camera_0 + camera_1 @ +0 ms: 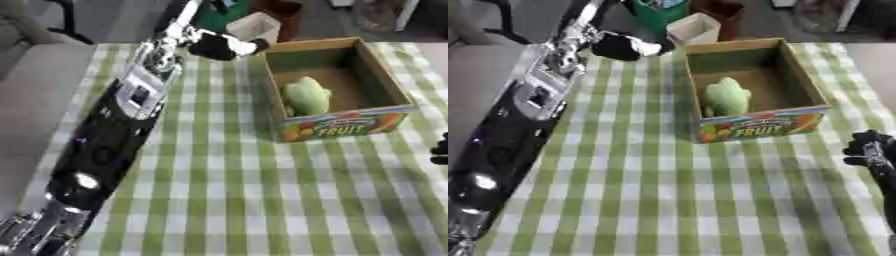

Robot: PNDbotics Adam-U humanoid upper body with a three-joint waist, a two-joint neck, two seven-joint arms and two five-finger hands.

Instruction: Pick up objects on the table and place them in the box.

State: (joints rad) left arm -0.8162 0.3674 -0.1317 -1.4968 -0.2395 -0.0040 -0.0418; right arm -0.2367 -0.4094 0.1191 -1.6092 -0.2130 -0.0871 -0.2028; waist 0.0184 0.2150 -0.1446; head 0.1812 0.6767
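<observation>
The left arm is stretching far across the counter (227, 190), and its left hand (219, 46) is hanging at the far end, just beside the far-left corner of the box (337, 127). The hand is blurred, a dark shape with something pale at its tip, so I cannot tell whether its fingers are grasping an object or are released. Judging by the task, it is sitting this close to the rim either to carry something over the wall or to draw away from it.

To the hand's right, inside the box, a pale green object (306, 95) is lying on the cardboard floor against the near wall; it looks like a vegetable or a soft toy, already placed. The box is standing upright with its top open, and its printed "FRUIT" panel is facing the robot.

The right hand (868, 150) is showing at the right edge, idling low over the checked cloth, well apart from the box, its fingers wide open with nothing in them.

Beyond the left hand, off the counter's far edge, a pale bin (695, 27) and a green container (654, 10) are standing on the floor. The box's left wall is the one thing rising between the hand and the box's inside. No other loose objects are showing on the cloth.
</observation>
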